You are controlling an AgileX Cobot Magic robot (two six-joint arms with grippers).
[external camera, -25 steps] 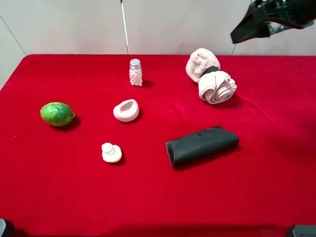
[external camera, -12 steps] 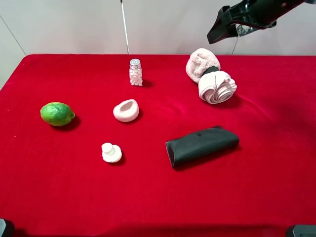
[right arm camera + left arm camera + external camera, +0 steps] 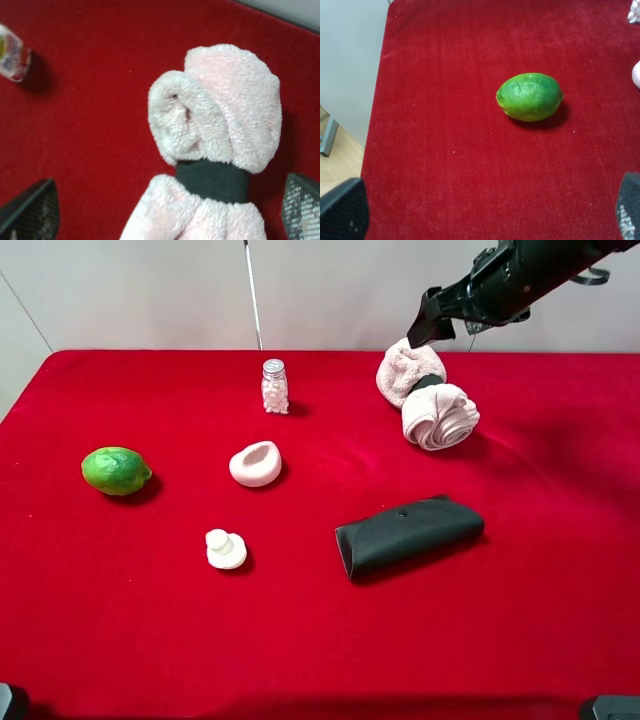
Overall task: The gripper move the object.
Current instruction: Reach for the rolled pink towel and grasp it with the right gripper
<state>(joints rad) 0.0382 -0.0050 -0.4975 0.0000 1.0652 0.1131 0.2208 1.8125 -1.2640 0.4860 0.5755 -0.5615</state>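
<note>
— Pink towel dumbbell (image 3: 425,392): report its position.
— It lay on the red cloth (image 3: 300,640) at the far right of the table, well apart from the lime (image 3: 116,470) on the left. One fluffy ball sat nearer the back edge and the other nearer the front, joined by a short black band (image 3: 212,180). A dark pouch (image 3: 408,536) lay in front of it, not touching.
— Condition of your right gripper (image 3: 430,330)?
— My right gripper hung over the far ball, at the tip of the arm that reached in from the upper right. Its fingers (image 3: 30,212) were spread wide. In the wrist view one finger showed on each side of the dumbbell, and neither was in contact with it. I held nothing.
— Left gripper (image 3: 485,210)?
— Likewise spread, with the fingertips far apart over bare cloth near the lime. Nothing sat between them.
— Other items on the cloth?
— A small jar (image 3: 274,386) with a silver cap stood toward the back. A white shell (image 3: 256,463) lay in front of it, and a small white knob-shaped piece (image 3: 226,549) lay nearer the front edge. Each was clear of the others.
</note>
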